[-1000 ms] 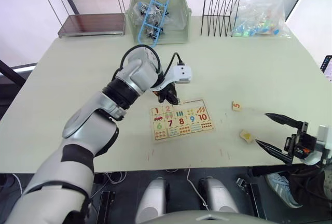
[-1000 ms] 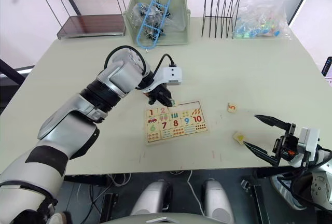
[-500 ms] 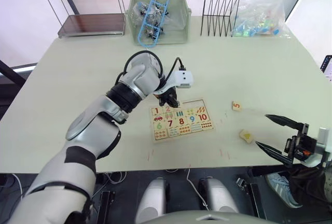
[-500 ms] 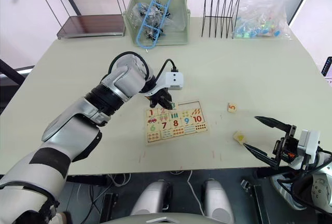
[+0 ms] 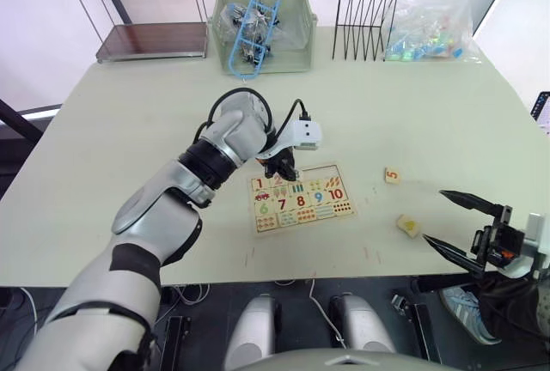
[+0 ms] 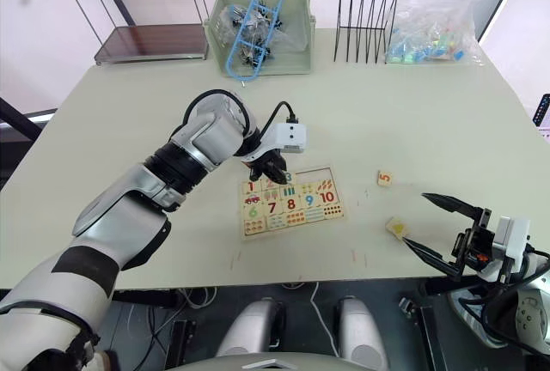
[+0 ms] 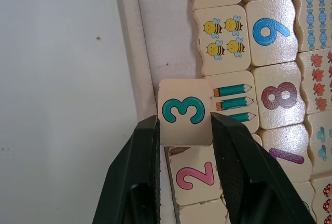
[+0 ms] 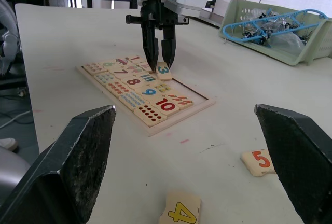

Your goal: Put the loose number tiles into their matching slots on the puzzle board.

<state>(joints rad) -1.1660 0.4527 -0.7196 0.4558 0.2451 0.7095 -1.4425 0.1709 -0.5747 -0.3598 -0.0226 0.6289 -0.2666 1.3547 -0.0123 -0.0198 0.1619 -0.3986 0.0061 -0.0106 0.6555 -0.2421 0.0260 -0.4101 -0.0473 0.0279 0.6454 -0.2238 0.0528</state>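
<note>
The left arm reaches forward across the desk (image 5: 129,113), elbow bent, forearm angled toward the puzzle board (image 5: 301,198). The left claw (image 7: 184,130) points down at a slant over the far edge of the board, at its top row. Its two black fingers (image 7: 140,151) are clamped on the sides of the "3" tile (image 7: 184,111), which sits tilted at the bare slot next to the seated "2" tile (image 7: 194,176); whether it lies flat in the recess cannot be told. The pencil picture piece (image 7: 232,97) lies just beside the "3" tile.

The right arm is held low at the near edge of the desk, well apart from the puzzle board. The right claw (image 5: 455,223) points toward the board with its fingers spread wide apart, holding nothing.

The "5" tile (image 5: 392,175) lies flat on the desk to the right of the puzzle board. The "4" tile (image 8: 181,209) lies nearer the right claw, between the "5" tile and the desk's near edge, apart from both.
</note>
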